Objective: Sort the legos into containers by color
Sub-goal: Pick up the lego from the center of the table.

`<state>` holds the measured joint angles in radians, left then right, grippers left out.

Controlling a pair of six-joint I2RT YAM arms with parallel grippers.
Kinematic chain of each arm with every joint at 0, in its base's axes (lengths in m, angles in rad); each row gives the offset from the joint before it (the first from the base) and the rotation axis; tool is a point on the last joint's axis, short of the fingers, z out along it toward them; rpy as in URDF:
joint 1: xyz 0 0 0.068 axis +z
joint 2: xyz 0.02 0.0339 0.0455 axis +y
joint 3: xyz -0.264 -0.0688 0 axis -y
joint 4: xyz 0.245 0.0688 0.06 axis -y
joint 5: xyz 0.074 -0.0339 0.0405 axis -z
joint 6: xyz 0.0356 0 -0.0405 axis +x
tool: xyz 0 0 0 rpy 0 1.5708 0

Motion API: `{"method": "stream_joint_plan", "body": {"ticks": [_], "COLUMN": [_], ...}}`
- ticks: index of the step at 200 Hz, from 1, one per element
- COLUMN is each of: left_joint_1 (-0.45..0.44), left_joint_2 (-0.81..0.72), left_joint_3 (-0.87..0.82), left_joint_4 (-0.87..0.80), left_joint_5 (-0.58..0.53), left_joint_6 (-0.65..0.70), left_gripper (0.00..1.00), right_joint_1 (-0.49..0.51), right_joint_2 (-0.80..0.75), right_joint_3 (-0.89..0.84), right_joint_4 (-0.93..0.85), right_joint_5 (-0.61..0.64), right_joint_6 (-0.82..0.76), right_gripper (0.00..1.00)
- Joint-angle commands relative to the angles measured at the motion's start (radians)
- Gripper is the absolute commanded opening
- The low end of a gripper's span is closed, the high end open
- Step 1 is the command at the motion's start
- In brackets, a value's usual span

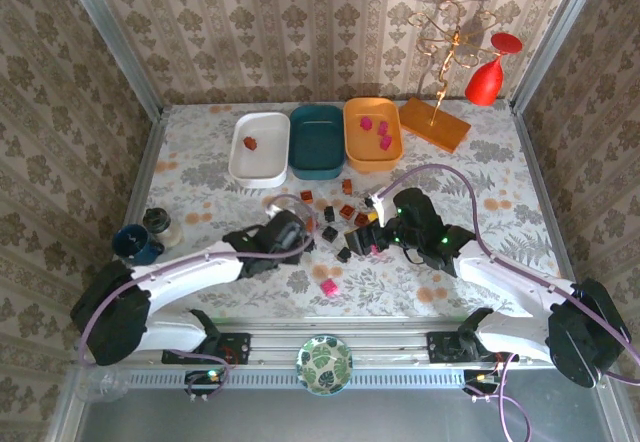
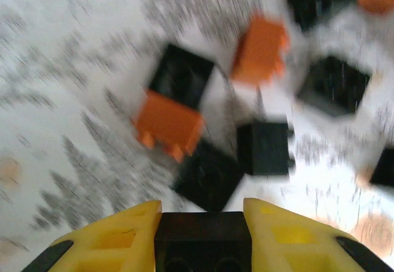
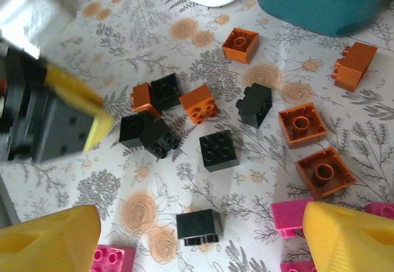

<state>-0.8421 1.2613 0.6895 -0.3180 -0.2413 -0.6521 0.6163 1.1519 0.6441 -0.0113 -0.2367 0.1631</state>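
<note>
Three tubs stand in a row along the far edge of the bench (image 1: 205, 167): a white tub (image 1: 262, 167), a teal tub (image 1: 317, 144) and an orange tub (image 1: 362, 148). The white tub holds one brown-orange brick (image 1: 250, 143). The orange tub holds three magenta bricks (image 1: 383, 142).

The loose legos lie in a cluster at the middle of the bench, just on the near side of the tubs and between the two arms. The right wrist view shows six black bricks (image 3: 218, 149) and six brown-orange pieces (image 3: 301, 124) on the bench. It also shows magenta pieces (image 3: 292, 215) cut off at the bottom, too partial to count. One lone magenta brick (image 1: 328, 286) lies apart, toward the near edge.

The left fingers (image 2: 117, 241) are narrow, clamped on a single black brick (image 2: 203, 235) at the cluster's left side. The right fingers (image 3: 49, 241) stand wide apart, gripping nothing, over the cluster's right side.
</note>
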Motion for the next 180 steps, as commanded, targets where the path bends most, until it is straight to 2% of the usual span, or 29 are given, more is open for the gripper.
{"method": "stream_joint_plan", "body": {"ticks": [1,32,76,106,135,166,180], "left_joint_1": [0.118,0.245,0.318,0.330,0.340,0.360,0.362], "left_joint_2": [-0.006,0.152,0.515,0.776,0.998,1.176,1.229], "left_joint_3": [0.121,0.335,0.660,0.938,1.202,1.463,1.563], "left_joint_4": [0.089,0.170,0.235,0.178,0.085,-0.043,-0.100], "left_joint_5": [0.042,0.115,0.168,0.160,0.138,0.134,0.141], "left_joint_6": [0.159,0.261,0.318,0.361,0.409,0.420,0.430], "left_gripper": [0.31,0.31,0.31,0.31,0.31,0.33,0.37], "right_joint_1": [0.003,0.003,0.002,0.002,0.002,0.002,0.002], "right_joint_2": [0.028,0.146,0.232,0.294,0.303,0.292,0.286], "right_joint_3": [0.054,0.177,0.227,0.218,0.213,0.186,0.180], "right_joint_4": [0.035,-0.037,0.044,0.123,0.129,0.142,0.139], "right_joint_5": [0.009,0.119,0.096,0.049,0.059,0.073,0.084], "right_joint_6": [0.091,0.172,0.176,0.168,0.158,0.153,0.149], "right_gripper": [0.87,0.87,0.88,0.88,0.88,0.88,0.88]}}
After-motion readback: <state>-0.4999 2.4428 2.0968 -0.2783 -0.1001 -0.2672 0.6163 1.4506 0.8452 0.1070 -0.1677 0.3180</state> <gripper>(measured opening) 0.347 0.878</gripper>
